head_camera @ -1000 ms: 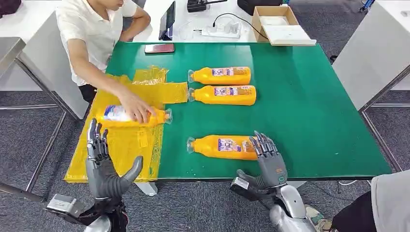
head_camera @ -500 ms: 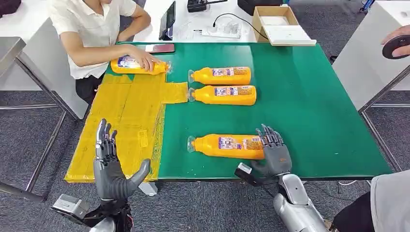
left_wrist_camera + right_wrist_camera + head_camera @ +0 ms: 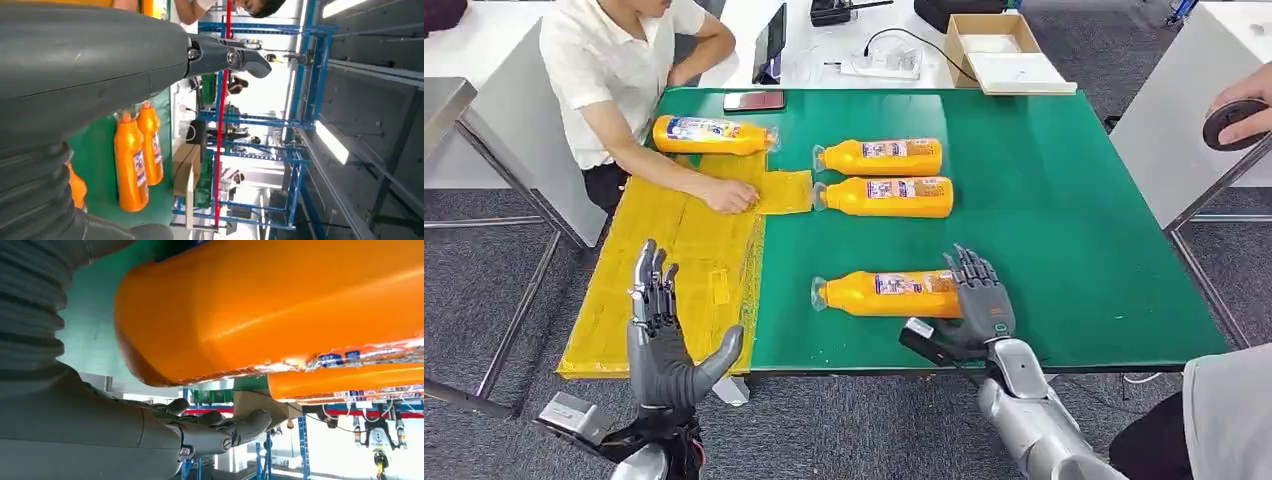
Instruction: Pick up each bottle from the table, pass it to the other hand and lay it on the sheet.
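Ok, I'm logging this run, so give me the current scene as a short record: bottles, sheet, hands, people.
bottles: four orange, all lying on the green table; nearest bottle, two in the middle, one at the far left
sheet: yellow sheet, no bottle on it
right hand: right hand at nearest bottle's base, grip unclear
left hand: left hand open, raised, empty
person: hand pressing the sheet

Green table [image 3: 1064,240]: yellow sheet [image 3: 679,270] over its left edge; four orange bottles lying flat, at [image 3: 712,135], [image 3: 882,157], [image 3: 889,196], [image 3: 886,294]; dark phone [image 3: 754,100] at the far edge.
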### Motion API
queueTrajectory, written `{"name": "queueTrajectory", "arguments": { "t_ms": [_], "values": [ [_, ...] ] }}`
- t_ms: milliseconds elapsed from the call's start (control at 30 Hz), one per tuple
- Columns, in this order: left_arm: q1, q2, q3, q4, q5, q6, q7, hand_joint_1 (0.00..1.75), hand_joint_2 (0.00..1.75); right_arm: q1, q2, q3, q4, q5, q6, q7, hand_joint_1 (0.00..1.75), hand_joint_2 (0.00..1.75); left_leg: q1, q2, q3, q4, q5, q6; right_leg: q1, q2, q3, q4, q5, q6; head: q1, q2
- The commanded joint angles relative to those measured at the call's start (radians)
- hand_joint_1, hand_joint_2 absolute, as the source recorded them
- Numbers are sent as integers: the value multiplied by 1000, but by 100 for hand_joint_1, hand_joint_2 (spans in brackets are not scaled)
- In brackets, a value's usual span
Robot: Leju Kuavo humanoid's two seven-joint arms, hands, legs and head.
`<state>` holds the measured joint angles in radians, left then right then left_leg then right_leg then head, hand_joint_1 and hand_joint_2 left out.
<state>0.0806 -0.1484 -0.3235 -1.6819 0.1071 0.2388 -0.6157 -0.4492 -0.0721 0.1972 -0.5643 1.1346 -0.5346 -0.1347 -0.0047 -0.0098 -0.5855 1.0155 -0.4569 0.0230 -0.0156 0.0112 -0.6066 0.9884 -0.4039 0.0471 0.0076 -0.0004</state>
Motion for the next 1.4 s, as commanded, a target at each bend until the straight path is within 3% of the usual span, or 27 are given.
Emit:
{"name": "queueTrajectory", "arguments": {
  "t_ms": [33,133,233,333,400,567,700,833,933,1067,1400],
  "values": [
    [-63,13,-22,105,58,-59,51,0,175,-93,10,51,185,-58,273,16,175,175,0,0,2,-1,0,-1,1,-1,2,-1,0,-1,0,0],
    [-103,34,-45,196,-2,-28,187,0,175,-65,-10,38,188,-104,352,24,175,175,1,-1,5,-1,0,-1,1,-2,5,-2,0,-1,0,0],
    [-142,30,-48,304,-30,-4,234,0,175,-29,-20,6,187,-166,364,-6,175,175,1,-3,12,-3,1,-1,1,-5,12,-4,0,-1,0,0],
    [-156,31,-54,326,-53,11,222,0,175,-7,-3,-70,170,-288,406,-106,175,175,1,-3,16,-2,0,-1,1,-6,15,-4,-1,-2,0,0],
    [-151,35,-56,313,-53,9,222,0,175,2,9,-87,149,-327,349,-141,175,175,1,-4,17,-3,0,-2,2,-7,15,-5,0,-2,0,0],
    [-146,36,-56,303,-53,9,222,0,175,-1,14,-85,146,-328,351,-135,175,175,2,-1,18,-3,-1,-2,2,-3,18,-5,0,-3,0,0],
    [-137,40,-55,300,-52,20,233,0,175,21,33,-100,89,-403,306,-231,175,175,1,-1,18,-2,-1,-2,2,-3,17,-4,0,-2,0,0],
    [-123,37,-47,293,-27,17,245,0,175,82,53,-85,-33,-483,282,-341,175,175,1,0,17,-2,-1,-1,2,-2,16,-3,0,-2,0,0],
    [-100,21,-29,277,16,49,265,0,175,163,95,-93,-230,-598,248,-397,175,175,1,1,15,-1,-2,-1,2,-1,15,-2,-1,-2,0,0],
    [-75,25,-55,277,120,23,313,0,175,282,141,-29,-566,-707,220,-374,175,175,2,3,12,-2,-2,-3,3,0,11,-2,-1,-4,0,0],
    [-102,36,-93,303,133,27,308,0,175,291,181,82,-662,-776,178,-400,175,175,1,0,2,0,-1,-1,1,0,2,0,-1,-1,0,0]
  ]
}}
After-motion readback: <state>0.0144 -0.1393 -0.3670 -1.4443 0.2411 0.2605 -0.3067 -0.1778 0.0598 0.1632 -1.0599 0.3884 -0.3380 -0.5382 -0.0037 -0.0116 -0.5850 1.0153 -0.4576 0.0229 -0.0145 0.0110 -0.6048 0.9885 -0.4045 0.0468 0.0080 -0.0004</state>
